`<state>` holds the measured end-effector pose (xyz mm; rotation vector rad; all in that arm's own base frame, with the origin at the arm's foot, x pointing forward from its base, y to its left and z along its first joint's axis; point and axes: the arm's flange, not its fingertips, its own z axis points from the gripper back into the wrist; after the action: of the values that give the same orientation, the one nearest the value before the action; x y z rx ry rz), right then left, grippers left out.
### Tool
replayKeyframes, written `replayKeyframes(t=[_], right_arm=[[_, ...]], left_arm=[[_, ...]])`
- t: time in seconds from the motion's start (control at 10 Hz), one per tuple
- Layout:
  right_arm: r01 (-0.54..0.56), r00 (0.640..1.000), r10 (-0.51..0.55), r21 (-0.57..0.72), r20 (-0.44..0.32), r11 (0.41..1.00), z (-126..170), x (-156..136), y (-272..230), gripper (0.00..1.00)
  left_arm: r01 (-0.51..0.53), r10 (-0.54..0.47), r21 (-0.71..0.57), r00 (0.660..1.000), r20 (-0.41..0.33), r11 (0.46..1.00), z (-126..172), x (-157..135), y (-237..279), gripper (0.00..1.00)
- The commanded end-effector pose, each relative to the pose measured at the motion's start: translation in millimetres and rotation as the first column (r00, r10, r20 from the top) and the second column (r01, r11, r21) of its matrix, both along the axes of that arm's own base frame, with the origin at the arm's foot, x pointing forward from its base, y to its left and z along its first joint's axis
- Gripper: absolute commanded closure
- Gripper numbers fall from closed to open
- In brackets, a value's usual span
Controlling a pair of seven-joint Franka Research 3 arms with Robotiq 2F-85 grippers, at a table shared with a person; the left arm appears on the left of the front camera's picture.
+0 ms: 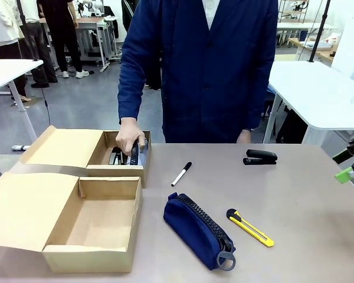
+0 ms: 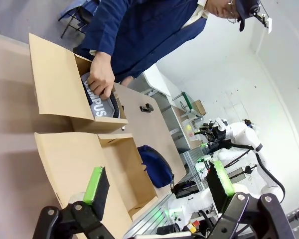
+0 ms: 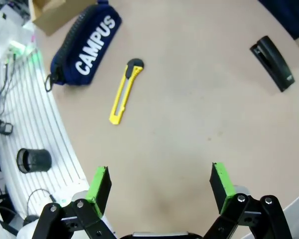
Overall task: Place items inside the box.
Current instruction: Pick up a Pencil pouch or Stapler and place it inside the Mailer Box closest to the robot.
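Note:
Two open cardboard boxes stand at the table's left. A person's hand (image 1: 130,137) holds a grey zip pencil case (image 1: 138,155) down inside the far box (image 1: 121,172); the left wrist view shows this case (image 2: 97,103) too. The near box (image 1: 88,259) has nothing in it. On the bare table lie a navy zip pencil case (image 1: 196,229), a yellow-black utility knife (image 1: 249,227), a white marker (image 1: 181,174) and a black stapler (image 1: 260,157). My left gripper (image 2: 158,185) is open and points almost level, out of the front view. My right gripper (image 3: 159,186) is open above bare table, away from the knife (image 3: 123,93), the navy case (image 3: 84,47) and the stapler (image 3: 272,63).
The boxes' flaps (image 1: 23,209) lie spread out to the left. A green pad (image 1: 344,174) of my right gripper shows at the table's right edge. The person stands at the far side. White tables stand beyond.

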<state>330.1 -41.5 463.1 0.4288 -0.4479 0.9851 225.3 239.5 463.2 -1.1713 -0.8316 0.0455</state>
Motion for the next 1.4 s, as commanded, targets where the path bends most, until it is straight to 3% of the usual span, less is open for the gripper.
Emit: replayKeyframes(t=[0.0,0.2,0.4,0.6,1.1,1.3], right_arm=[[0.057,0.996,-0.052,-0.069,0.073,0.996,-8.7,26.9,4.1,0.00],[0.046,0.987,-0.029,-0.109,0.160,0.993,-14.1,70.8,12.2,0.00],[0.037,0.989,-0.009,-0.185,0.149,0.982,-25.9,122.1,6.4,0.00],[-0.094,0.978,0.124,-0.173,0.169,0.980,-43.7,165.4,15.7,0.00],[-0.262,0.951,0.277,-0.116,0.139,0.958,-109.8,249.0,26.2,0.00],[-0.316,0.927,0.334,-0.125,0.170,0.940,-141.5,275.8,31.1,0.00]], left_arm=[[-0.002,0.002,-0.008,0.999,0.032,1.000,0.6,0.3,-0.4,0.00],[-0.002,0.002,-0.008,0.999,0.032,1.000,0.6,0.3,-0.4,0.00],[-0.002,0.002,-0.008,0.999,0.032,1.000,0.6,0.3,-0.4,0.00],[-0.002,0.002,-0.008,0.999,0.032,1.000,0.6,0.3,-0.4,0.00],[-0.002,0.002,-0.008,0.999,0.032,1.000,0.6,0.3,-0.4,0.00],[-0.002,0.002,-0.008,0.999,0.032,1.000,0.6,0.3,-0.4,0.00]])
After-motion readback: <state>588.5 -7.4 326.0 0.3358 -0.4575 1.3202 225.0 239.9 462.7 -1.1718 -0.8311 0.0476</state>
